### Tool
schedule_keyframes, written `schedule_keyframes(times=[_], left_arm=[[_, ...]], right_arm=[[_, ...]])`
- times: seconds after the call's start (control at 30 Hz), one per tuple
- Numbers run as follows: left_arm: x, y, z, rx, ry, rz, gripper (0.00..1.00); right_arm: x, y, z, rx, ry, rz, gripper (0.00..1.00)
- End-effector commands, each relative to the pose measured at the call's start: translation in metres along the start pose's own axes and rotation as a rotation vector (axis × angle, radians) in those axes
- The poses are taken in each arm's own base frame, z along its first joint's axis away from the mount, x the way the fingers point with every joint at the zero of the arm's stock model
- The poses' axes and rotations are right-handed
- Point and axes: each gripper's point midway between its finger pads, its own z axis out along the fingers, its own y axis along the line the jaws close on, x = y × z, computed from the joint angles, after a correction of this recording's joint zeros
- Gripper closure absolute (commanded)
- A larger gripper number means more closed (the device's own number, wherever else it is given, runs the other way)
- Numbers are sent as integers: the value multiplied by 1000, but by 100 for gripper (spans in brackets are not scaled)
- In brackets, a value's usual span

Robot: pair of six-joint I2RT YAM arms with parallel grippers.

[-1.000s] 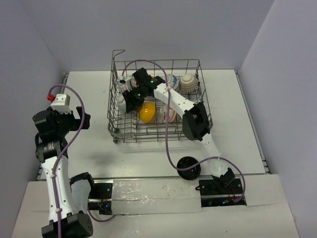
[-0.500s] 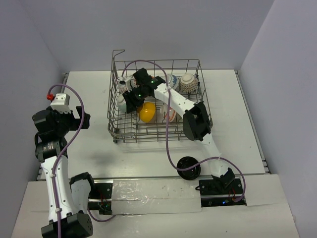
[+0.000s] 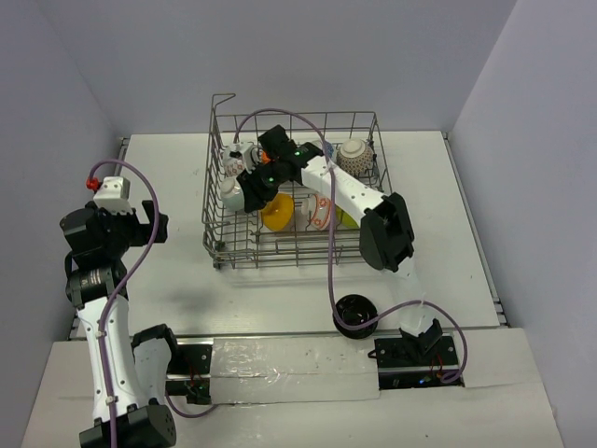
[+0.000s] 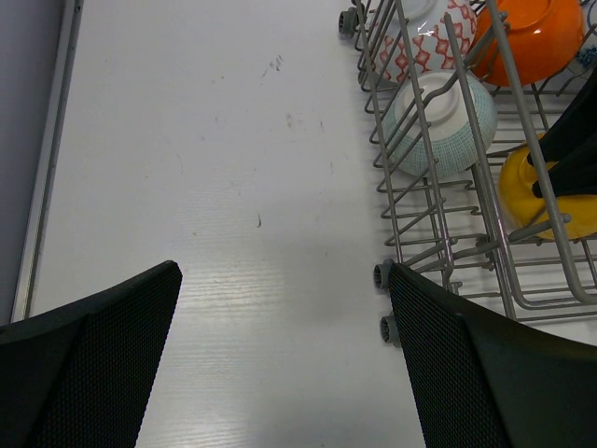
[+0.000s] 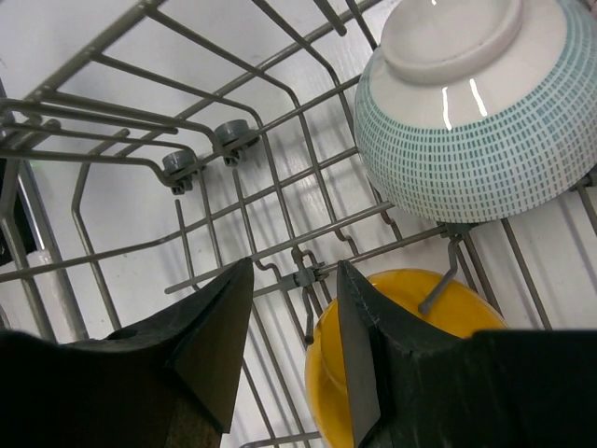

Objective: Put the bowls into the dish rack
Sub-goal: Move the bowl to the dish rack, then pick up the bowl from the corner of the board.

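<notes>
Loading appears nearly done: the right pincer (image 5: 294,299), fingers slightly apart and empty, is held inside the dish rack (image 3: 303,252) over a yellow bowl (image 5: 392,303). A black bowl (image 3: 356,315) on the table (image 4: 187,140) should be fetched next. The left pincer (image 4: 280,280) is spread wide.

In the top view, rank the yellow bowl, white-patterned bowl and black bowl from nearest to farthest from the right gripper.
From the right gripper:
1. yellow bowl, beside it in the dish rack.
2. white-patterned bowl, rack's back right corner.
3. black bowl, on the table.
</notes>
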Motion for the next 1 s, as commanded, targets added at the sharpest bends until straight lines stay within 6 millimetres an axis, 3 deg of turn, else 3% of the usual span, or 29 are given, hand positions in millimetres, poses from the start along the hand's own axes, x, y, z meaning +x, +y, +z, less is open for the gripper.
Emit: schedule_keyframes(times=[0.0, 0.13, 0.27, 0.4, 0.43, 0.53, 0.57, 0.63, 0.67, 0.73, 0.8, 0.87, 0.9, 0.97], left_arm=[[-22, 0, -8, -14, -59, 26, 1], [-23, 2, -8, -23, -64, 25, 1], [-25, 3, -5, -22, -50, 26, 1], [-31, 10, 0, -45, -43, 16, 1], [-32, 10, -1, -45, -46, 12, 1], [-44, 15, -5, -89, -93, 22, 1], [-46, 15, -5, -87, -93, 21, 1], [-52, 11, -6, -69, -93, 24, 1], [-50, 11, -4, -59, -80, 17, 1], [-50, 4, -2, -22, -68, 12, 1], [-49, 4, -1, -22, -66, 9, 1], [-47, 4, 0, -23, -67, 8, 1], [-47, 3, -1, -21, -71, 9, 1], [-46, 3, -1, -26, -77, 11, 1]], right_arm=[[-34, 22, -34, 7, -90, -96, 52], [-41, 31, -46, 2, -103, -125, 52], [-69, 37, -84, 69, -144, -203, 52], [-69, 38, -130, 163, -177, -246, 52], [-71, 33, -132, 178, -183, -253, 52], [-50, 35, -152, 247, -159, -279, 52], [-54, 44, -172, 272, -189, -302, 52], [-40, 45, -182, 306, -169, -311, 52], [-42, 56, -201, 321, -199, -336, 52], [-27, 70, -219, 330, -194, -347, 52], [-13, 78, -227, 328, -183, -349, 52], [11, 90, -235, 333, -158, -347, 53], [34, 88, -225, 325, -111, -325, 54], [52, 102, -235, 324, -121, -344, 54]])
